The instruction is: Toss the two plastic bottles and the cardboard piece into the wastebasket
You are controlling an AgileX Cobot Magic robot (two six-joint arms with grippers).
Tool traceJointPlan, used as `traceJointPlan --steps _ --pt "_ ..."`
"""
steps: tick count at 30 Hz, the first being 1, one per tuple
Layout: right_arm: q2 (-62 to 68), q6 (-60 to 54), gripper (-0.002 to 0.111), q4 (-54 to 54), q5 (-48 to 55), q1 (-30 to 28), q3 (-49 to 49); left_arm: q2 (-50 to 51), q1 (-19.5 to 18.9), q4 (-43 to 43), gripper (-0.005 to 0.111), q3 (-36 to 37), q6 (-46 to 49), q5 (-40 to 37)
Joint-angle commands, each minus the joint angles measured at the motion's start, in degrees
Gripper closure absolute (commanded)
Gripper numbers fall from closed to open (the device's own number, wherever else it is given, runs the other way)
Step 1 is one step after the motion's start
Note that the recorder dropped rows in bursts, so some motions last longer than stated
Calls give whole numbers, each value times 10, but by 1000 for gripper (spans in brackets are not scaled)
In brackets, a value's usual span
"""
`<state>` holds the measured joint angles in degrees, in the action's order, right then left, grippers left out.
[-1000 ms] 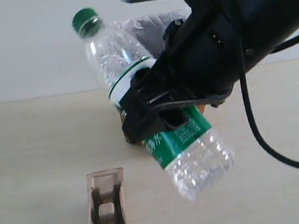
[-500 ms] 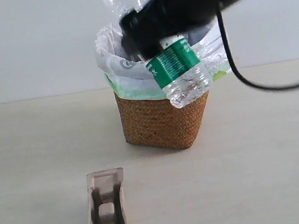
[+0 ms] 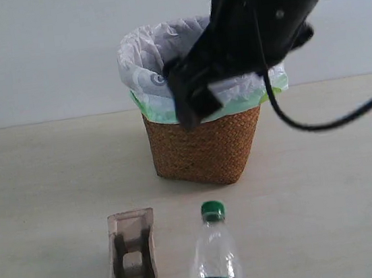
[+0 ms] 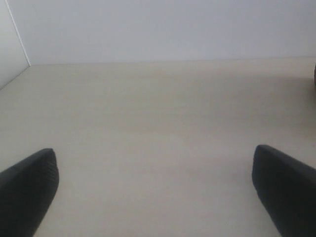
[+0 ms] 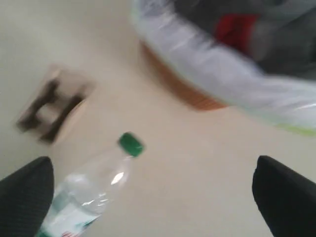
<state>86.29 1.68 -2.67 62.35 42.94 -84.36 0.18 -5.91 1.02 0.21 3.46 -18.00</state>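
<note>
Everything is being carried by the pale table [image 3: 42, 184]. Upper right of the exterior view is being filled by the black right arm [image 3: 272, 13], reaching down across the front rim of the wastebasket [image 3: 201, 154]. Wastebasket is standing upright mid-table and is being lined by a white bag [image 3: 142, 59] with a green edge folded over the rim. A red patch [image 5: 237, 27] is being shown inside the bag in the right wrist view, too blurred to be identified. Green-capped bottle [image 3: 215, 264] is being seen outside the wastebasket, down on the table in front of it, cap pointed toward the basket, lower end cut off by the frame edge. Cardboard piece [image 3: 131, 254] is being seen on the table just beside the bottle, on its left in the exterior view, not touching, hollows up. Right gripper [image 5: 155, 207] is being held above the bottle, jaws spread wide, nothing gripped. Left gripper [image 4: 157, 197] is being held over the table surface, jaws likewise wide apart, nothing between them.
</note>
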Motion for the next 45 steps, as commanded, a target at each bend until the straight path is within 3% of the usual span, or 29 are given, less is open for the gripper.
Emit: traceJointPlan --steps 1,10,17,22,32,34,35,37,45 --pt "2 -95 4 173 38 3 66 -2 -2 0 -1 -2 -5 4" --pt "2 -57 4 190 -59 16 251 -2 -2 0 -1 -2 -5 4" --pt "2 0 4 186 -250 16 366 -2 -2 0 -1 -2 -5 4" --pt "47 77 4 194 -293 16 397 -2 -2 0 -1 -2 -5 4" --pt "132 58 5 254 -315 16 396 -2 -2 0 -1 -2 -5 4" --pt "132 52 26 250 -310 16 396 -2 -2 0 -1 -2 -5 4" --pt "132 46 60 250 -309 16 396 -2 -2 0 -1 -2 -5 4" --pt "131 28 107 250 -311 16 394 -2 -2 0 -1 -2 -5 4" --pt "21 -54 108 250 -252 16 283 -2 -2 0 -1 -2 -5 4"
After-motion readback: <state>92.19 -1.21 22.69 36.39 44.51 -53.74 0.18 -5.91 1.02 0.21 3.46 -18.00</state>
